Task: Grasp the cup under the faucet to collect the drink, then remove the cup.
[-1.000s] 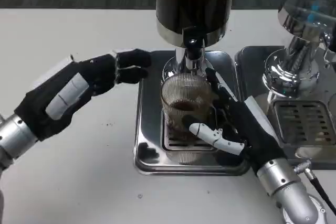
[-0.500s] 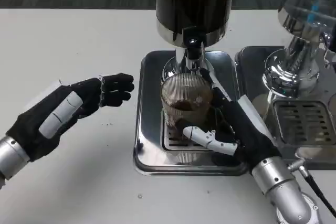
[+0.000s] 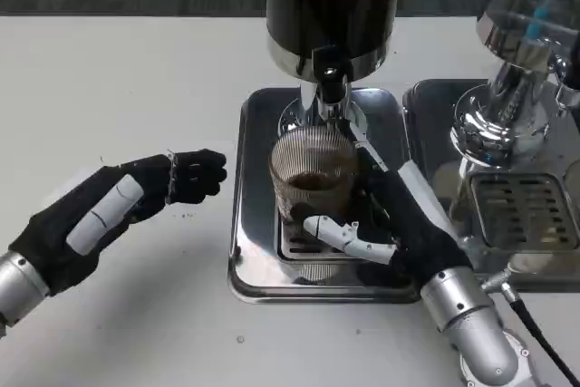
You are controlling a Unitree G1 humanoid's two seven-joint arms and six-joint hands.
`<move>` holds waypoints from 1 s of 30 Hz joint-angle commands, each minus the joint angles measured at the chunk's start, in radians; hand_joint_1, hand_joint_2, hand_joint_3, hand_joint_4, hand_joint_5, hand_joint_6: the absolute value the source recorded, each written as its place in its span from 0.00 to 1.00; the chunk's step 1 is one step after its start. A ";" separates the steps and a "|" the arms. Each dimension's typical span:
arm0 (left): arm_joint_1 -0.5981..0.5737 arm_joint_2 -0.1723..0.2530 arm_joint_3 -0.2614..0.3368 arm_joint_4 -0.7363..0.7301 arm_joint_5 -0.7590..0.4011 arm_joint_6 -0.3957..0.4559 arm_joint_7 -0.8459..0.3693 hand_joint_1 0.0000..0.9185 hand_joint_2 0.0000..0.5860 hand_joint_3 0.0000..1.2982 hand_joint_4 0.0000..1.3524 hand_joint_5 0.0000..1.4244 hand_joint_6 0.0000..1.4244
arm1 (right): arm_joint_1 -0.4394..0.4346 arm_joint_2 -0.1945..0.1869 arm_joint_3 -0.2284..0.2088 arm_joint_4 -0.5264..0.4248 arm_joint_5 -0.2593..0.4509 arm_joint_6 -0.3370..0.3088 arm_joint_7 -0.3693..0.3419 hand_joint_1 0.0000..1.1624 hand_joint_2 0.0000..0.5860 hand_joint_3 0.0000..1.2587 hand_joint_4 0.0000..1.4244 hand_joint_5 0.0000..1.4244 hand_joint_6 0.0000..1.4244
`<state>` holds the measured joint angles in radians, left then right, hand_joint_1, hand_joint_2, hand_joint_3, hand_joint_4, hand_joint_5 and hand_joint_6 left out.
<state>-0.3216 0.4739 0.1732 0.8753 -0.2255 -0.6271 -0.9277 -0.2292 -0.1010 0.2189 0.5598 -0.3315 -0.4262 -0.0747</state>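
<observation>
The cup (image 3: 313, 180), ribbed and clear with a little dark drink in the bottom, stands on the steel drip tray (image 3: 256, 260) directly under the faucet (image 3: 330, 88). The right hand (image 3: 385, 224) wraps around the cup from the right side, with its fingers starting to close on the glass. The left hand (image 3: 122, 206) is left of the tray, apart from it, with fingers loosely curled and holding nothing.
</observation>
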 commanded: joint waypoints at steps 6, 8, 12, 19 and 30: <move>0.018 0.028 0.000 0.010 0.014 -0.019 0.015 0.00 0.22 0.25 0.21 0.19 0.17 | 0.015 0.015 0.036 0.022 -0.062 -0.010 -0.090 0.57 0.36 0.21 0.22 0.23 0.34; 0.020 0.029 -0.003 0.011 0.016 -0.022 0.016 0.00 0.24 0.25 0.21 0.20 0.17 | 0.017 0.017 0.044 0.023 -0.075 -0.013 -0.117 0.57 0.36 0.23 0.23 0.25 0.35; 0.023 0.028 -0.007 0.010 0.018 -0.027 0.016 0.00 0.24 0.25 0.22 0.20 0.17 | 0.028 0.025 0.057 0.028 -0.104 -0.027 -0.185 0.58 0.36 0.25 0.26 0.29 0.44; 0.026 0.029 -0.009 0.007 0.020 -0.027 0.014 0.00 0.27 0.26 0.22 0.20 0.17 | 0.045 0.041 0.065 0.043 -0.138 -0.066 -0.306 0.59 0.35 0.31 0.34 0.39 0.57; 0.025 0.031 -0.012 0.008 0.027 -0.028 0.011 0.00 0.29 0.26 0.23 0.21 0.17 | 0.069 0.065 0.067 0.059 -0.187 -0.116 -0.470 0.59 0.36 0.39 0.43 0.51 0.73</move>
<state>-0.3049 0.4944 0.1689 0.8773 -0.2105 -0.6447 -0.9174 -0.1739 -0.0404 0.2875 0.6190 -0.5126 -0.5089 -0.5073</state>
